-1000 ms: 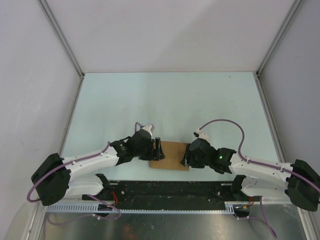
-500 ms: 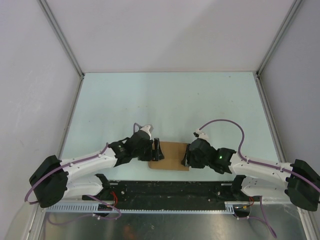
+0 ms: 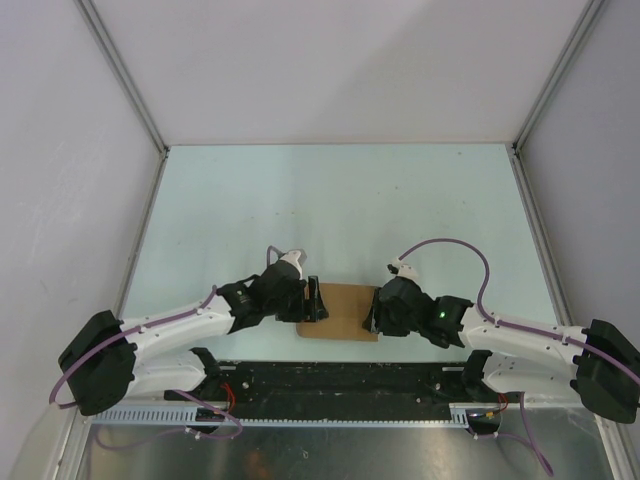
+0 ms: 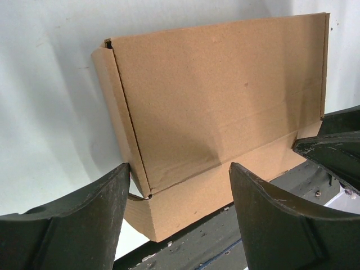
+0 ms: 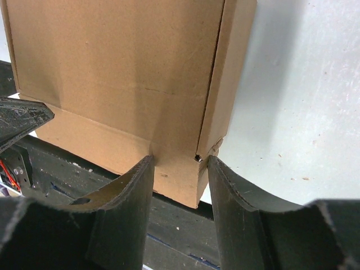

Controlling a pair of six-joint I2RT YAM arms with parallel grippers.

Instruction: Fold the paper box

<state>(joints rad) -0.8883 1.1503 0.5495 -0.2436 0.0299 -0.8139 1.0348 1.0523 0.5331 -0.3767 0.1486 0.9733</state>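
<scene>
Hardly anything has moved: the left arm has swung a tiny bit toward 9 o'clock. Over at the 3 o'clock end, the right pincer (image 5: 175,160) is pinched on a near corner of the plain brown thin-cardboard box (image 3: 345,308). The left pincer (image 4: 179,169) is spread wide at the 9 o'clock end, and the box's other near corner sits between its jaws, not squeezed. The box lies on the pale green table (image 3: 330,200) at the 6 o'clock edge, just beside the black base rail (image 3: 340,372). I think the box is light, bendy and easy to dent. It is best held softly by the corners and folded edges, not by the thin middle.
</scene>
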